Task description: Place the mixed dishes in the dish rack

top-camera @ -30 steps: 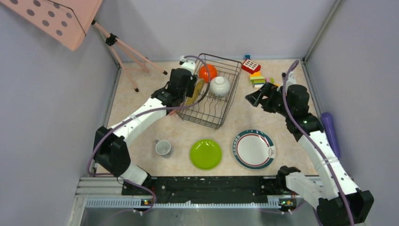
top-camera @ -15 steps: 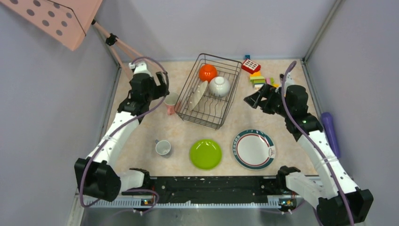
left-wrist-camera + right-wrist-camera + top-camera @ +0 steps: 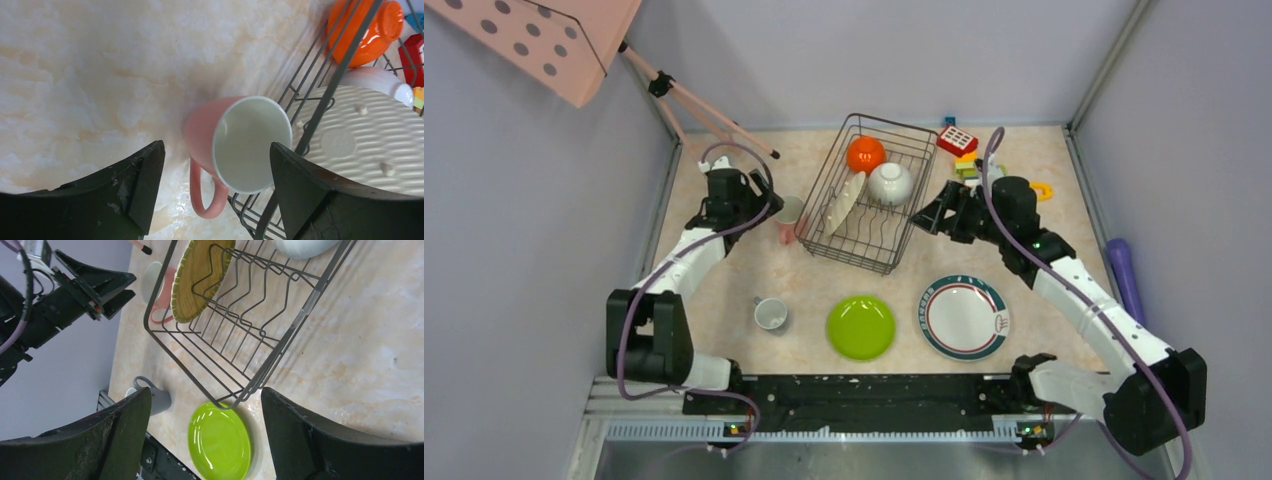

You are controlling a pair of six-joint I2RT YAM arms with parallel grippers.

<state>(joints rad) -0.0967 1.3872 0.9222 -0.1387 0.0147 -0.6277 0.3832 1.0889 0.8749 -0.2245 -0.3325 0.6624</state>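
Note:
The dish rack [image 3: 864,215] holds an orange bowl [image 3: 865,154], a whitish upside-down bowl [image 3: 891,183] and a plate standing on edge. A pink cup [image 3: 787,218] sits on the table right next to the rack's left side. My left gripper [image 3: 762,203] is open just left of it. In the left wrist view, its fingers [image 3: 145,185] flank the pink cup [image 3: 235,145] without touching it. My right gripper [image 3: 929,215] hangs open and empty by the rack's right side. Near the front lie another small cup [image 3: 771,314], the lime-green plate [image 3: 861,327] and the white rimmed plate [image 3: 964,317].
A pink tripod stand [image 3: 704,110] rises at the back left under a dotted pink board [image 3: 544,40]. Colourful toy blocks [image 3: 964,150] lie behind the rack at the right. A purple object [image 3: 1124,270] lies along the right wall.
My left gripper left the plate standing in the rack, drew back to the left and came down beside the pink cup. My right gripper moved left toward the rack.

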